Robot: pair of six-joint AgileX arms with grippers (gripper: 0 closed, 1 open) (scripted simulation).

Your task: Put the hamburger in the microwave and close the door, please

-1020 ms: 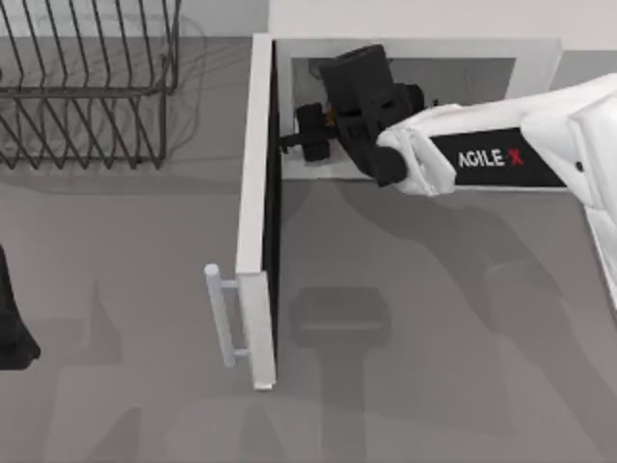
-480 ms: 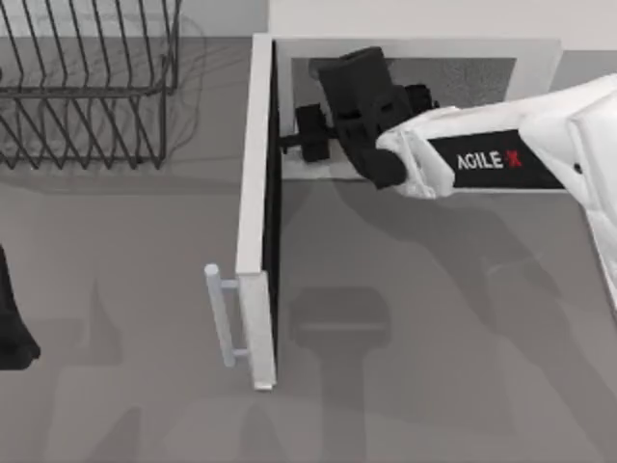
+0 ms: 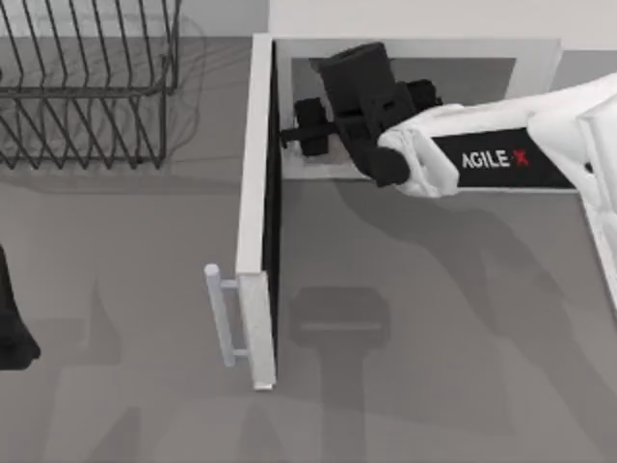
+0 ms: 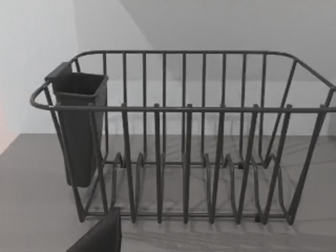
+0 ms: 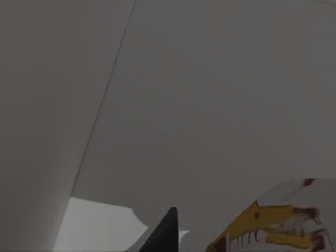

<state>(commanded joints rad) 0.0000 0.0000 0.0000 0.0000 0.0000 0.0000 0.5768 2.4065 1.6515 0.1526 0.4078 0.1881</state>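
Hamburger [image 5: 283, 223] sits right at the right end effector [image 3: 301, 135], which is reaching into the cavity of the microwave [image 3: 540, 53]; in the right wrist view its whitish, orange-yellow-blotched surface shows just past a dark fingertip [image 5: 167, 231] against the pale inner wall. Whether the fingers are clamped on it or have let go, I cannot tell.

Judging by its small rounded shape, it is probably light and somewhat soft, so a moderate squeeze across its widest part, taken from the sides, looks wiser than a hard pinch that could squash it or pop it out. The rounded surface may slip if gripped near an edge.

Beside the end effector, on the side away from the arm, the door [image 3: 258, 193] stands swung wide open, its dark inner face turned toward the cavity and its pale bar handle [image 3: 220, 313] at the far end, well apart from the end effector. The grey tabletop [image 3: 434, 367] in front of the microwave is smooth and flat, giving room for the door to swing. A black wire dish rack [image 4: 184, 136] with a dark cutlery cup [image 4: 79, 126] stands beyond the door, well apart from the end effector. The left arm [image 3: 12, 318] is parked at the tabletop's left edge.
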